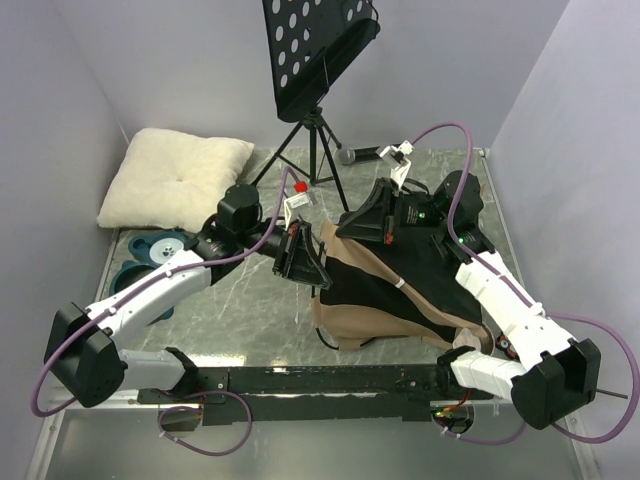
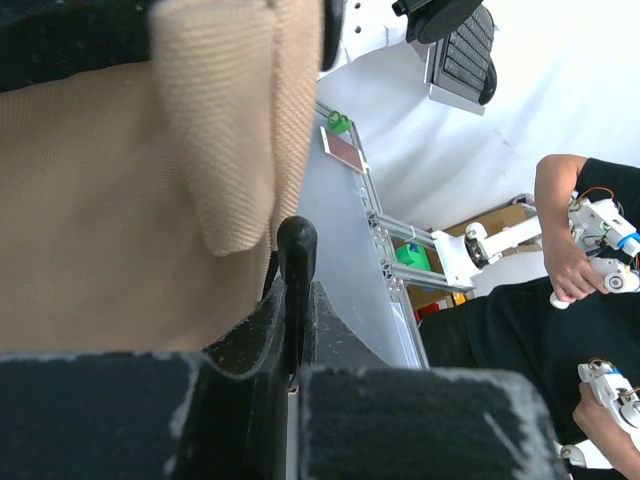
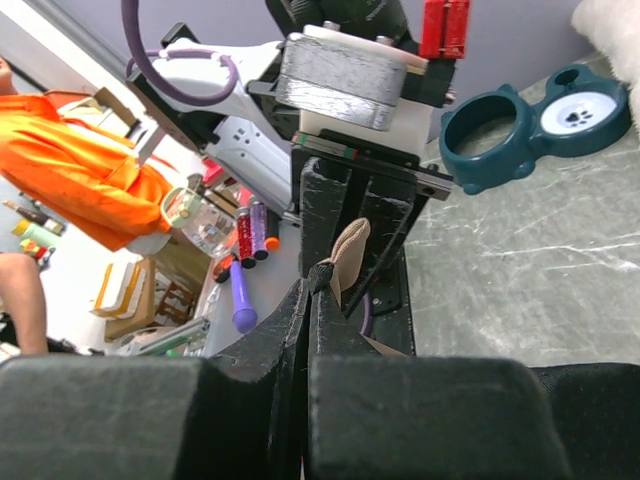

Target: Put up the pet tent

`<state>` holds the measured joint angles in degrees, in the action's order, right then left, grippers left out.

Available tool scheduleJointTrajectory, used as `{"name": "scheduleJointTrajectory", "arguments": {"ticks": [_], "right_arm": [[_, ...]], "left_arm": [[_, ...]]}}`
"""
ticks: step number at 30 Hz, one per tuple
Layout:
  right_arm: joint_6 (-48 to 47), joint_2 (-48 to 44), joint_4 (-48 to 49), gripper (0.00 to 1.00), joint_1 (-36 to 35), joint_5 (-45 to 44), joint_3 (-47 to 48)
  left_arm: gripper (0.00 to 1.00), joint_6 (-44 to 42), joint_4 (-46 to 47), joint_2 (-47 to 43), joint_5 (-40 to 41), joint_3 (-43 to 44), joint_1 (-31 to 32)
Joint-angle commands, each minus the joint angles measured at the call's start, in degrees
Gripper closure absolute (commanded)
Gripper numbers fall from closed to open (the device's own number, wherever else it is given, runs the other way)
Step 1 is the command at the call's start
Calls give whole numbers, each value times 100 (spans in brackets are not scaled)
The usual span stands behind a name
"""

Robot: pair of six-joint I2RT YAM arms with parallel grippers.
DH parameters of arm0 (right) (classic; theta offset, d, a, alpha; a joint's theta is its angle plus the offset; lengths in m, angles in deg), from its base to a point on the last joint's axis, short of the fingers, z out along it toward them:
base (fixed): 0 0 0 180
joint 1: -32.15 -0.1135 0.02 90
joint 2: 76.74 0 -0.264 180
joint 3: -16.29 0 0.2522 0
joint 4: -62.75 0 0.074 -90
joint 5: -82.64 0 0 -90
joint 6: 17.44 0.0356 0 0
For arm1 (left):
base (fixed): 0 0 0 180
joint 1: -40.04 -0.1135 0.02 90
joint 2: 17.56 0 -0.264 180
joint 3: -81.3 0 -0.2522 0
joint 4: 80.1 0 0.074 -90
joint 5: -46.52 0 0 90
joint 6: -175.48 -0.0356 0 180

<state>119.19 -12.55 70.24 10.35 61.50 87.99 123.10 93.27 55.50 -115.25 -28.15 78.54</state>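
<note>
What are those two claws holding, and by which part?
Both hold the pet tent: left gripper pinches a black pole tip, right gripper black trim by a tan tab.

We've got the pet tent [image 1: 345,325] in tan-brown with a black lining, and up close the tan shows a fine ribbed weave. The counter [image 1: 240,320] is grey-green with pale marble veins. The pillow [image 1: 175,180] is cream-white, the pet bowl [image 1: 135,278] deep teal. The left arm [image 1: 150,295] and right arm [image 1: 500,290] are white and black, with purple cables [image 1: 445,127]. The left claw [image 2: 296,290] is black, scuffed grey, and so is the right claw [image 3: 312,300]. The music stand [image 1: 315,45] is black, patterned with round holes.
</note>
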Motion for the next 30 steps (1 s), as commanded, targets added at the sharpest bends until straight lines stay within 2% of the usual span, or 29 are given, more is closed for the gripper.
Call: {"name": "scheduleJointTrajectory", "arguments": {"ticks": [1, 9, 21, 30], "right_arm": [[381, -178, 1372, 100, 36, -672, 403], [619, -169, 1575, 100, 44, -646, 412], [365, -213, 1267, 100, -34, -470, 201], [311, -222, 1266, 100, -43, -522, 192]], "left_arm": [[99, 61, -1003, 314, -426, -397, 149], [99, 26, -1021, 393, -452, -459, 114], [99, 78, -995, 359, -391, 156, 61], [99, 209, -899, 305, -356, 86, 61]]}}
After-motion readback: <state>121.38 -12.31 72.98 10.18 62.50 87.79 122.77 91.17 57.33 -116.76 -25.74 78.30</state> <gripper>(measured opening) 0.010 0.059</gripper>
